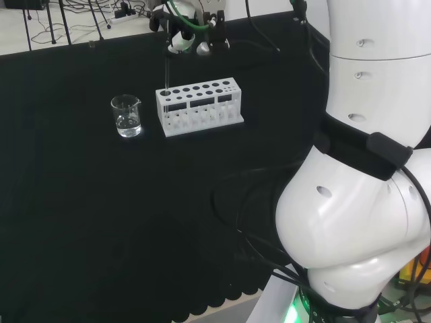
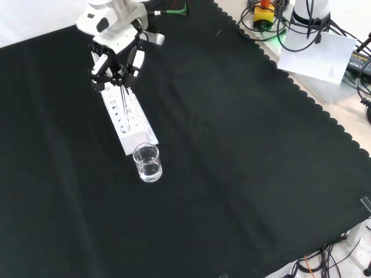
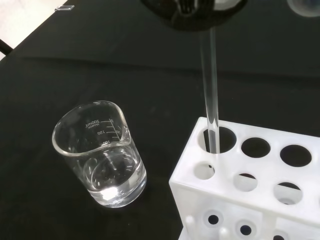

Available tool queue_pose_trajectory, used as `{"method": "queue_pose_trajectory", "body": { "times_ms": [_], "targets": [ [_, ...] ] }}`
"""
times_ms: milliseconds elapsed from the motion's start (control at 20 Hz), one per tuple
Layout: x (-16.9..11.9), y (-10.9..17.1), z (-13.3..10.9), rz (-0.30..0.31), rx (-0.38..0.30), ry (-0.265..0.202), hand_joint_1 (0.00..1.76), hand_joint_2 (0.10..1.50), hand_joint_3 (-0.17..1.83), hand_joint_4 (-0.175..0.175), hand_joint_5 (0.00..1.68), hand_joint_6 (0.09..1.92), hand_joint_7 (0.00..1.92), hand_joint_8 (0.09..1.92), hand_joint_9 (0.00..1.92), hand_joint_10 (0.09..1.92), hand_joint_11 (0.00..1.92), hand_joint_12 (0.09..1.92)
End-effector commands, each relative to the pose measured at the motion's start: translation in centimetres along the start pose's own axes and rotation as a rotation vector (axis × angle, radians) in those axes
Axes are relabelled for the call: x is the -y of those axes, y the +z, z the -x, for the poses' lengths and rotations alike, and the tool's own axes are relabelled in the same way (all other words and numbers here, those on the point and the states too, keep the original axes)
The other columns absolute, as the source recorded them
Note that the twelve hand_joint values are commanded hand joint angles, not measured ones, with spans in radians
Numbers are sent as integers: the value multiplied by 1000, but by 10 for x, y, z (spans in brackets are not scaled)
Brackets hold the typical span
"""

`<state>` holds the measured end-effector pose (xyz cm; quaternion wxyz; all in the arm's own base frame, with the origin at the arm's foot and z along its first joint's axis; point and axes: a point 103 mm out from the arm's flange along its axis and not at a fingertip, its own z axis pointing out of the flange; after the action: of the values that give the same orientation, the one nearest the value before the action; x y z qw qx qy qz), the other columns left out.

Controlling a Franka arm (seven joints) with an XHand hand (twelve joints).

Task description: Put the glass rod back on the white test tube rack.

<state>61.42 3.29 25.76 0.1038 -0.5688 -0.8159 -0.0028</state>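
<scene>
Above the white test tube rack (image 1: 199,106), at the far side of the worktop (image 1: 101,215) in the head view, the hand (image 1: 182,30) hangs with its fingers curled in around the top of the glass rod (image 1: 166,70). The rod stands upright, a thin clear line running down from the fingers to the rack's left end hole in that view. Seen from the wrist, the glass rod (image 3: 210,85) has its lower end inside the corner hole of the white test tube rack (image 3: 250,185), showing through the top plate against the hole's edge.

From the front, the hand (image 2: 116,61) sits over the far end of the white test tube rack (image 2: 128,123), with the glass rod (image 2: 124,99) slanting down from the fingers toward the rack's top.

Just left of the rack in the head view stands a clear beaker (image 1: 126,116), apart from the rack, with a little clear liquid at its bottom. From the wrist, the beaker (image 3: 100,155) is near the rack's corner but not touching it.
</scene>
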Motion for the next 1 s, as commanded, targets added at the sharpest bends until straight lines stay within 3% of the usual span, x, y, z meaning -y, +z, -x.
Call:
{"method": "queue_pose_trajectory", "body": {
  "times_ms": [50, 1000],
  "targets": [
    [4, -3, 5, 1, -2, 16, 1426, 973, -175, -161, 340, 815, 1597, 87, 1822, 297, 1324, 716],
    [29, -13, 30, 34, -14, 57, 1427, 971, -175, -171, 397, 792, 1602, 87, 1837, 357, 1331, 717]
  ]
}}
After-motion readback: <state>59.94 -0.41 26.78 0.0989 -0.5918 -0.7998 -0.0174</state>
